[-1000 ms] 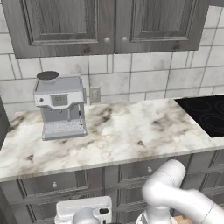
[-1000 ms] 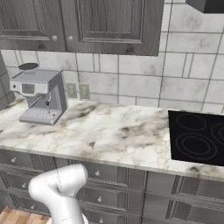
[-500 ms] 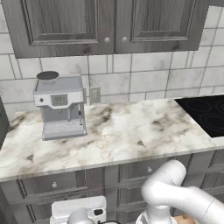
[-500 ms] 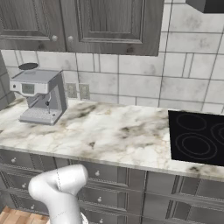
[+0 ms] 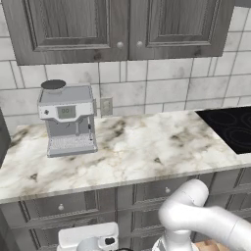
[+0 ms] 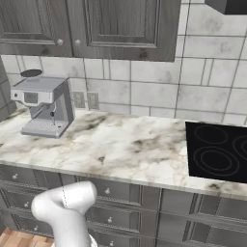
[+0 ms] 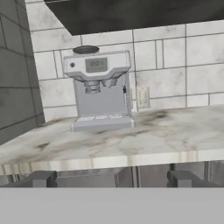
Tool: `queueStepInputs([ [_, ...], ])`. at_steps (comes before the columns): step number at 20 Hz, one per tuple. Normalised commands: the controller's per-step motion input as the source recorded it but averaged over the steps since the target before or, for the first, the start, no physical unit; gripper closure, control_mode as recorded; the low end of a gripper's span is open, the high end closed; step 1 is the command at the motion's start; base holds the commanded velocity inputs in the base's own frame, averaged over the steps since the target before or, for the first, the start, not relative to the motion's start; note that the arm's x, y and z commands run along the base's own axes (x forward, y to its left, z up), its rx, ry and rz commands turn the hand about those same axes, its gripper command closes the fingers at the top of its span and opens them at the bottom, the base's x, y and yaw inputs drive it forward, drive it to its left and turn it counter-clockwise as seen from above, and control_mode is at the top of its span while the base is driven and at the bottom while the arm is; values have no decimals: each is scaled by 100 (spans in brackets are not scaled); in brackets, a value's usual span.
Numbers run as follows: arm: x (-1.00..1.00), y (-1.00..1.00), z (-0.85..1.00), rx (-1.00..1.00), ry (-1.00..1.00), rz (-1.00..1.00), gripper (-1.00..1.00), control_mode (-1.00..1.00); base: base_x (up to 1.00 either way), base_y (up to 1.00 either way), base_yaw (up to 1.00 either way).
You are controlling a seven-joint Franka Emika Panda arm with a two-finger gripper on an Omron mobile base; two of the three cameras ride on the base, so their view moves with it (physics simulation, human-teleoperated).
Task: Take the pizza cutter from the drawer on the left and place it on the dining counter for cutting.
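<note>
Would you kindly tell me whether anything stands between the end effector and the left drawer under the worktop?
Nothing visible does. The open end effector points just under the edge of the marble worktop, with free space ahead. The left drawer itself is shut.

Grey panelled wall cabinets (image 5: 122, 27) over pale tiled wall (image 6: 193, 91), marble worktop (image 5: 132, 147).
</note>
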Motion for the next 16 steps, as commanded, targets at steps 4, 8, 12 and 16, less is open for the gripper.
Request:
queueStepInputs([
  [4,11,7,-16,0,-3,0,-100,-100,0,0,0],
  [8,10,17,-21,0,-2,0,-100,-100,0,0,0],
  [12,14,19,-18,0,-3,0,-100,-100,0,0,0],
  [16,18,11,-12,0,-3,0,-100,-100,0,0,0],
])
